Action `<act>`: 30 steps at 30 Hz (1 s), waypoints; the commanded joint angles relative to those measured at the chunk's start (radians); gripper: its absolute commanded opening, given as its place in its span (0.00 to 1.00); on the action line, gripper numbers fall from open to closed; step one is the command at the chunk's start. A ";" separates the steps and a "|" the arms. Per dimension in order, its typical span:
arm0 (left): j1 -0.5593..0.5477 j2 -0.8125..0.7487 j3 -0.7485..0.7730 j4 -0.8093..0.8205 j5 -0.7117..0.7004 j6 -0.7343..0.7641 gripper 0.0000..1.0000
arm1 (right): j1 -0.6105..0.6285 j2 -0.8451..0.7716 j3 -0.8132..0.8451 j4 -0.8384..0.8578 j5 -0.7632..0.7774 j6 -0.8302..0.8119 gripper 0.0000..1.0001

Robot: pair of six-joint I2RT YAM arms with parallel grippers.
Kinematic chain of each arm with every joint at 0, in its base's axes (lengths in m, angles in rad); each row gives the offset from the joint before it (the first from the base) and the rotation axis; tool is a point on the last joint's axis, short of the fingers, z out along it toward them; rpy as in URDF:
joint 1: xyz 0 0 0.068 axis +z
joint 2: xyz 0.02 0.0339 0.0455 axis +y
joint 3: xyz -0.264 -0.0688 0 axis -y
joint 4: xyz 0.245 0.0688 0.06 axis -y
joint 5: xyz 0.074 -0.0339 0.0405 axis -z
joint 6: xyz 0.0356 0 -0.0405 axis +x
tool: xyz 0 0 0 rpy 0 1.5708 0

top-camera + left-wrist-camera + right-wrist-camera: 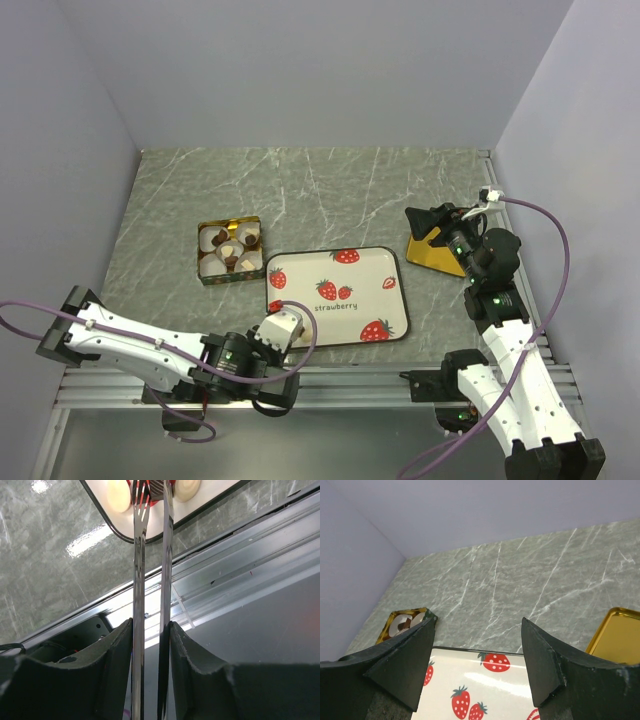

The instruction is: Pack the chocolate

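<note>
The left gripper is clamped on metal tongs. Their tips reach top centre, at the strawberry tray corner between two cream chocolate lumps. An off-centre squeeze could flick a lump over the rim. The right gripper hangs apart, empty. The gold tin sits left of centre.

The left arm lies low and folded, its wrist turned so that the left gripper points away from its base. Its fingers press inward on the two blades of thin metal tongs, which run straight out ahead of the gripper. The right arm stretches forward from its base. The right gripper is level and gaping wide, its fingers well apart.
</note>
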 commanded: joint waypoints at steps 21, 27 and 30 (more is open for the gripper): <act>0.124 -0.084 -0.082 0.124 -0.028 0.110 0.27 | 0.007 0.006 0.042 0.039 -0.007 -0.008 0.76; 0.172 -0.133 -0.034 0.154 -0.137 0.146 0.27 | 0.009 0.011 0.041 0.043 -0.013 -0.005 0.76; 0.242 -0.162 -0.042 0.247 -0.141 0.238 0.27 | 0.007 0.005 0.041 0.042 -0.011 -0.007 0.76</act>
